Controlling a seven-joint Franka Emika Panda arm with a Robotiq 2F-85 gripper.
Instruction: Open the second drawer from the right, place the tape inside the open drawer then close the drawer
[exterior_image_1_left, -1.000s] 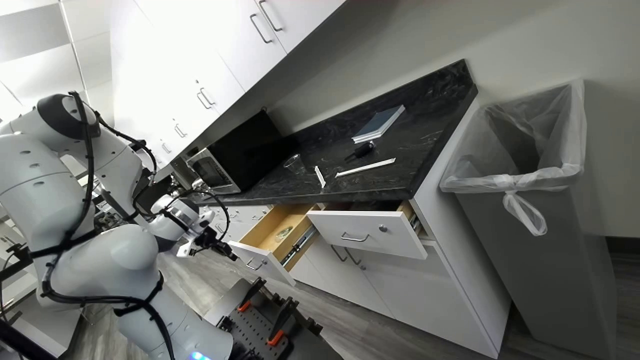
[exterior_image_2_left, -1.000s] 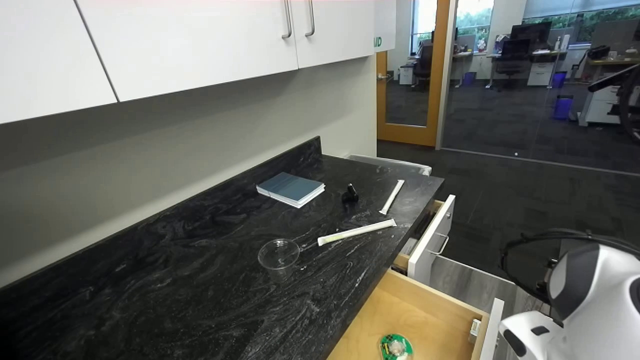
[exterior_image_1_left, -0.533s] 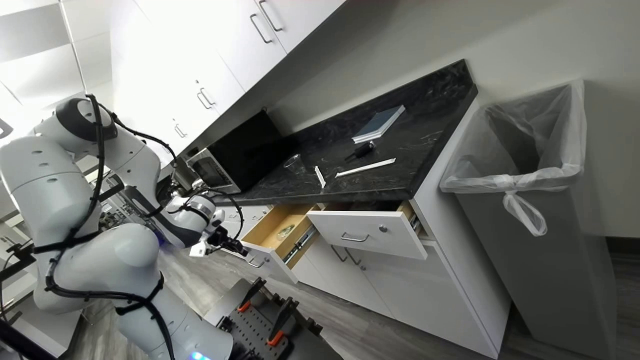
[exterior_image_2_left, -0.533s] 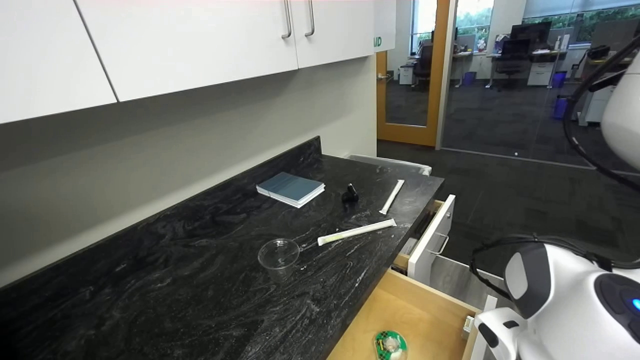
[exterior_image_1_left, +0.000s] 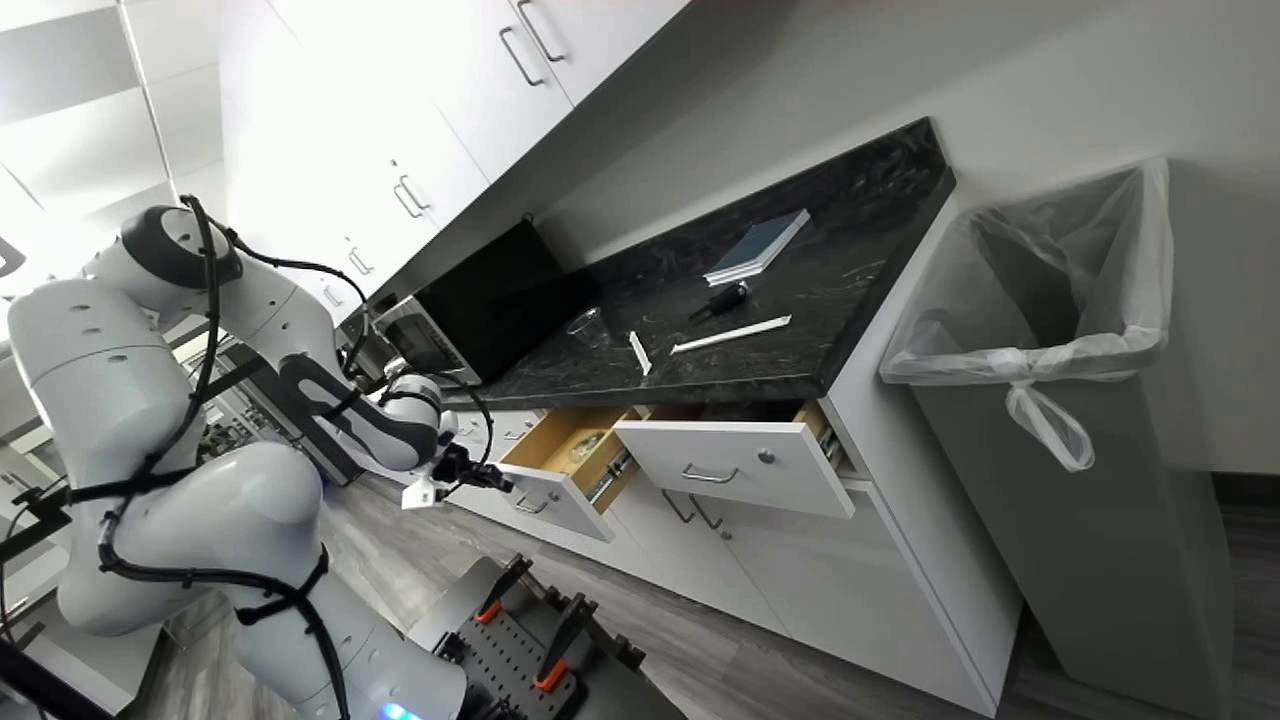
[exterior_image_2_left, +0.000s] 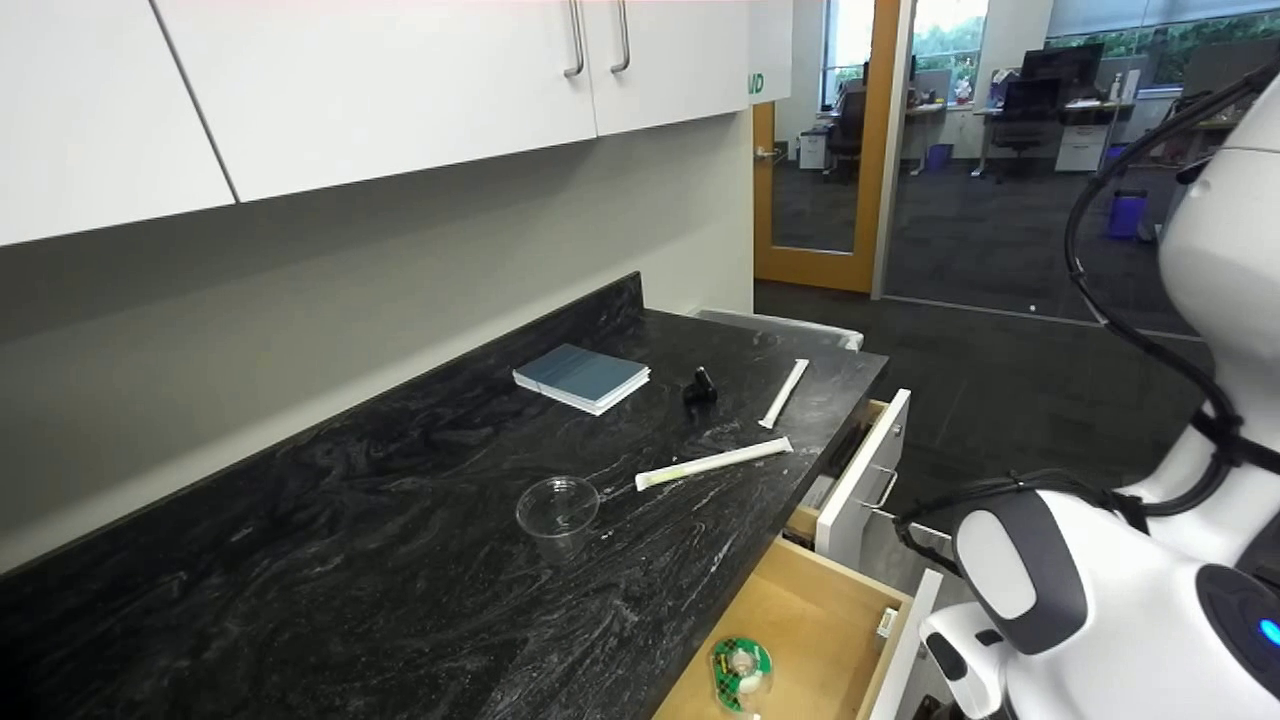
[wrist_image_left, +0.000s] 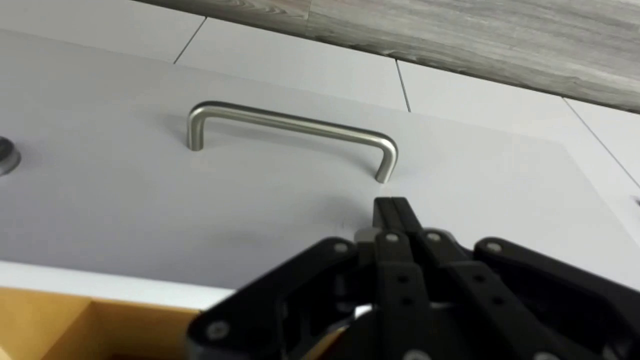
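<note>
Pointing at the white front of the second drawer from the right (exterior_image_1_left: 575, 508), the gripper (wrist_image_left: 392, 210) has its fingers (wrist_image_left: 383, 215) clenched together with nothing between them. Their tips stand at the front beside one foot of the handle (wrist_image_left: 295, 122); whether they touch cannot be told. So held, they probably serve as a blunt pusher, since closing needs no grasp on the handle. One roll of tape (exterior_image_2_left: 741, 665) lies inside that drawer's wooden box (exterior_image_2_left: 815, 620); placing therefore appears done and closing appears the step in hand. Two drawers stand open: this one and, to its right, the wider drawer (exterior_image_1_left: 735, 450), whose part in the task is doubtful. On the dark counter (exterior_image_2_left: 350, 560), roughly from near to far in an exterior view, are one clear cup (exterior_image_2_left: 558, 508), two slim white sticks (exterior_image_2_left: 714, 465), one small black object (exterior_image_2_left: 701, 388) and one blue-covered stack (exterior_image_2_left: 582, 378), seemingly incidental. One tall grey bin (exterior_image_1_left: 1070, 540) stands just beyond the counter's right end in an exterior view.
</note>
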